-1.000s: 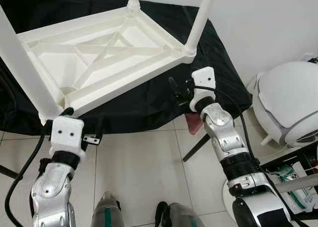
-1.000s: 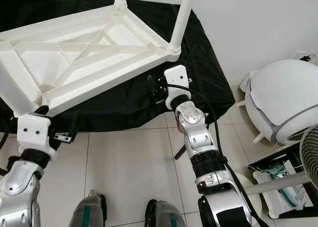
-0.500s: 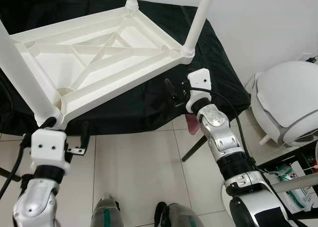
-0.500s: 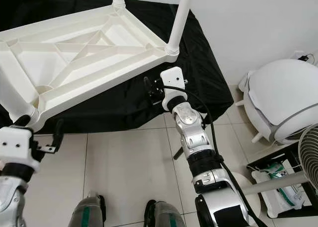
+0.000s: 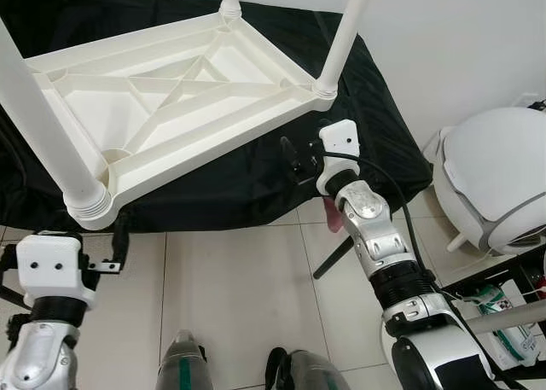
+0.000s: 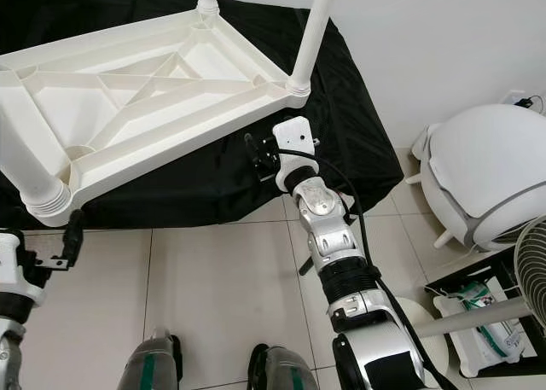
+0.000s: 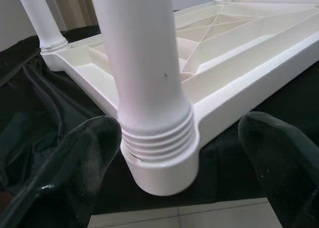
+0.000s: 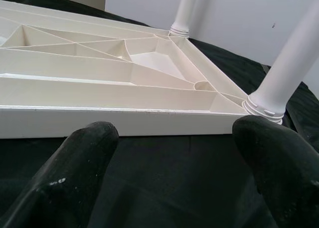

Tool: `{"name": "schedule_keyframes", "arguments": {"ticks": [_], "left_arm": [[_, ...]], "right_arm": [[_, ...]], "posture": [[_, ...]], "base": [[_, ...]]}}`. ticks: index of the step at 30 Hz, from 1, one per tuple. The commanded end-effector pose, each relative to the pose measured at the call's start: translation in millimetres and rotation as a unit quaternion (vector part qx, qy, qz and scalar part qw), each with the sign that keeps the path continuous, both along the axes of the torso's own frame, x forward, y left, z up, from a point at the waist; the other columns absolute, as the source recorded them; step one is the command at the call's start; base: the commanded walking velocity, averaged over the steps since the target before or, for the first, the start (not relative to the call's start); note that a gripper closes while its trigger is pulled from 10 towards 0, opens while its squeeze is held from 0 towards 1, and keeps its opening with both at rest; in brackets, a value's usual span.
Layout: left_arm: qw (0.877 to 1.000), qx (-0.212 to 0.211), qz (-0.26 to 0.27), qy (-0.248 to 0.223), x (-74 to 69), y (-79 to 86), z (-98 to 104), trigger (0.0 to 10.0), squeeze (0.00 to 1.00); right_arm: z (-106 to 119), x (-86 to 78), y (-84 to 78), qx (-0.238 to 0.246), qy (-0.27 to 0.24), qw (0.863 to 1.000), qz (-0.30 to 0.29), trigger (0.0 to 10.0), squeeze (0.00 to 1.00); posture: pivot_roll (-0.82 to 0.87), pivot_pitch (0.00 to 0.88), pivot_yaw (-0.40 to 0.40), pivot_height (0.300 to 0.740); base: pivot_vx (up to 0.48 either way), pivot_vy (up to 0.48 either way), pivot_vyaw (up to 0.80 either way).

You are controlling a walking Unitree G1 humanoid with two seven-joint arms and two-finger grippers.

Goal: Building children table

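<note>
While table (image 5: 171, 100) lies inverted, legs up | left pincer (image 7: 174, 153) open | right pincer (image 8: 174, 153) open

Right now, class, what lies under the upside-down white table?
A black cloth lies under the table, spreading out past its edges and hanging over the near side. What the cloth rests on is covered, except a dark leg showing below it.
</note>
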State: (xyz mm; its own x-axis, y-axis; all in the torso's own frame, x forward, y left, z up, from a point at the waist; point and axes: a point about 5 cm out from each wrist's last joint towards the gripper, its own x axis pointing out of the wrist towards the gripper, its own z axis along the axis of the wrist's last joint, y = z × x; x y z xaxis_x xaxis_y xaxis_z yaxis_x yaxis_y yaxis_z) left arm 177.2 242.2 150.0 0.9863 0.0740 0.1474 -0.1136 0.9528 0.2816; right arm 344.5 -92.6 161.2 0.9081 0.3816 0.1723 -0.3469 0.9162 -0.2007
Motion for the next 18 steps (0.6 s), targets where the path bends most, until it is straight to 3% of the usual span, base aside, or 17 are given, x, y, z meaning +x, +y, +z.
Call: {"name": "schedule_keyframes", "arguments": {"ticks": [1,7,8,10,12,18], "left_arm": [[0.998,-0.016,0.052,-0.014,-0.6,6.2,-1.7,10.0,0.0],[0.998,-0.025,0.046,-0.045,20.2,7.9,8.3,10.0,0.0],[0.997,-0.032,0.036,-0.056,29.8,4.2,11.3,10.0,0.0],[0.997,-0.032,0.036,-0.056,29.8,4.2,11.3,10.0,0.0],[0.996,-0.044,0.013,-0.075,47.0,-6.0,18.1,10.0,0.0],[0.994,-0.058,-0.017,-0.09,61.8,-20.7,25.0,10.0,0.0]], "right_arm": [[1.4,1.1,-0.8,-0.006,-0.006,1.0,-0.004,10.0,0.0],[1.8,0.5,2.7,-0.003,-0.01,1.0,-0.002,10.0,0.0],[3.0,0.7,2.0,-0.003,-0.012,1.0,-0.004,10.0,0.0],[3.0,0.7,2.0,-0.003,-0.012,1.0,-0.004,10.0,0.0],[4.3,0.7,-0.7,-0.003,-0.016,1.0,-0.01,10.0,0.0],[4.9,0.2,-4.3,-0.004,-0.019,1.0,-0.017,10.0,0.0]], "posture": [[0.19,0.07,-0.095,0.74],[0.18,0.066,-0.093,0.74],[0.17,0.063,-0.09,0.74],[0.17,0.063,-0.09,0.74],[0.16,0.061,-0.087,0.74],[0.13,0.06,-0.072,0.74]], "base": [[0.0,0.0,0.0],[0.0,0.0,0.0],[0.0,0.0,0.0],[0.0,0.0,0.0],[0.0,0.0,0.0],[0.0,0.0,0.0]]}}
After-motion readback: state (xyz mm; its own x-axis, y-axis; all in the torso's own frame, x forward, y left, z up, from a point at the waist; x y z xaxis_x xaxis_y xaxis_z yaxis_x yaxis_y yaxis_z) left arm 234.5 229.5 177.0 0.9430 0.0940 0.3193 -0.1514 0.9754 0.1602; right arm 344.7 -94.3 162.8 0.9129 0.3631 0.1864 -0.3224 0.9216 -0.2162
